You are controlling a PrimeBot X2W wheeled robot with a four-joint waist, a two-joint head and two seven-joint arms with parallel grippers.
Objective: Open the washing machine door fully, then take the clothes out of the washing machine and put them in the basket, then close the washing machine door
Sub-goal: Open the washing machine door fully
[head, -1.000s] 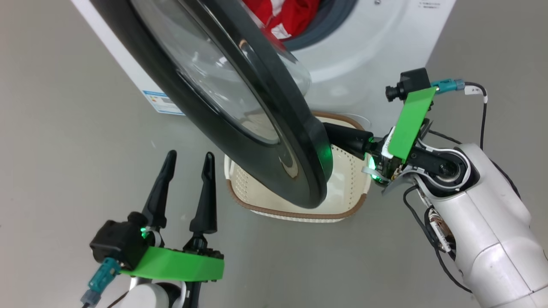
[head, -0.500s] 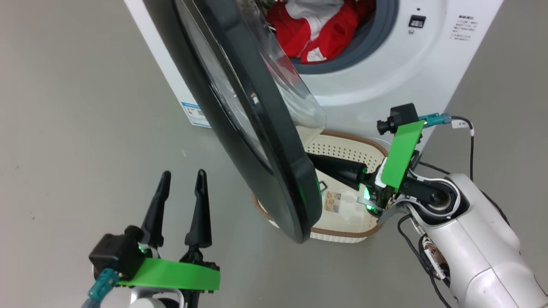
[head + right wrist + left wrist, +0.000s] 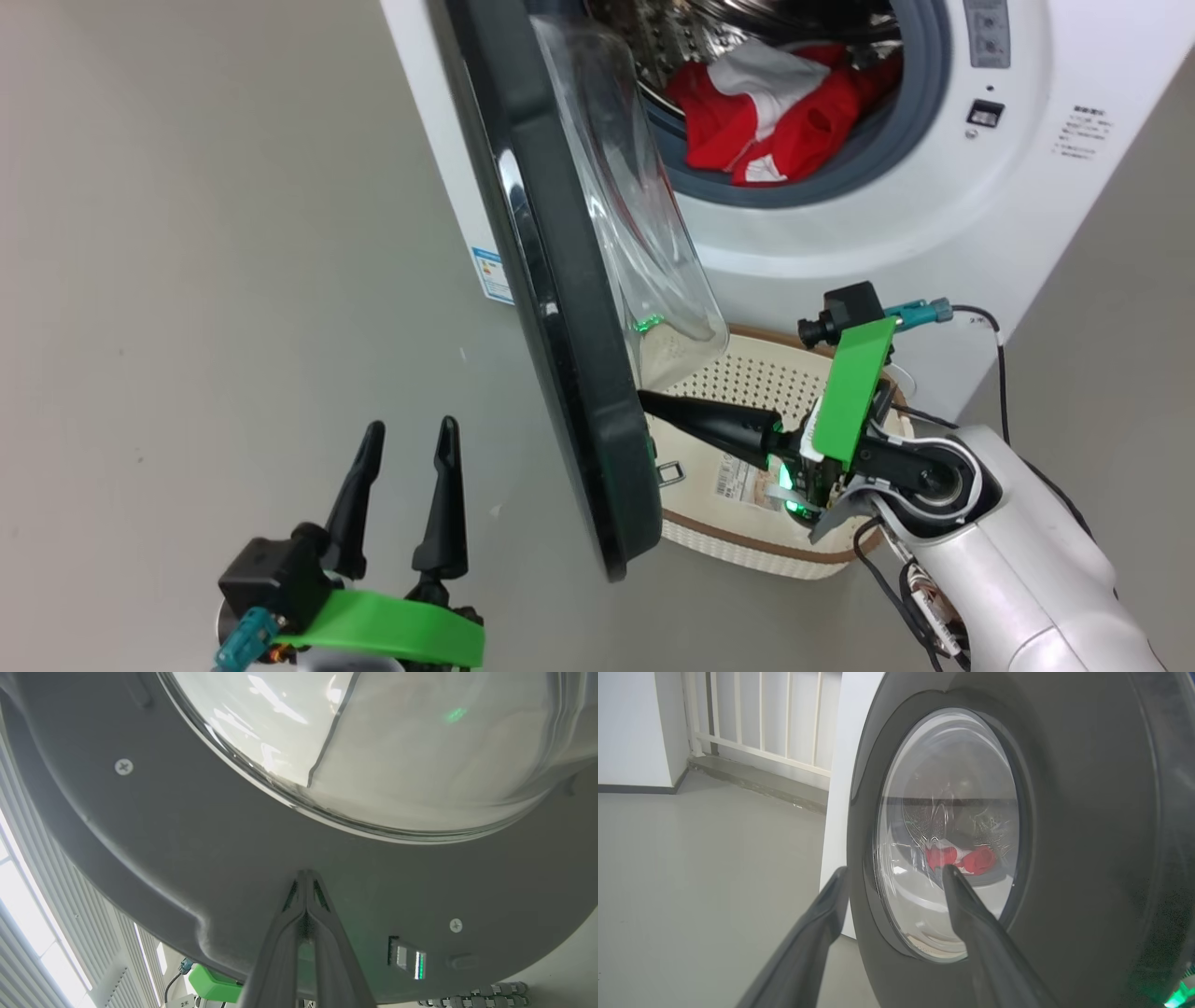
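Note:
The washing machine door [image 3: 560, 308] stands swung out, edge-on in the head view, its glass bowl [image 3: 644, 233] on the machine side. My right gripper [image 3: 646, 399] is shut, empty, with its tips pressed on the door's grey inner face [image 3: 187, 858] just below the glass. Red and white clothes [image 3: 775, 121] lie in the drum of the white washing machine [image 3: 887, 233]. The cream basket [image 3: 766, 551] sits on the floor under the door and right arm. My left gripper [image 3: 408, 434] is open and empty at the lower left, facing the door's black outer rim [image 3: 1087, 835].
Grey floor [image 3: 187, 280] spreads wide to the left of the machine. A white railing [image 3: 761, 714] and a wall stand far behind in the left wrist view. A paper label [image 3: 738, 481] lies inside the basket.
The head camera has shifted, bringing more of the drum into view. The door has swung further open, now nearly edge-on, with the shut right gripper still against its inner side.

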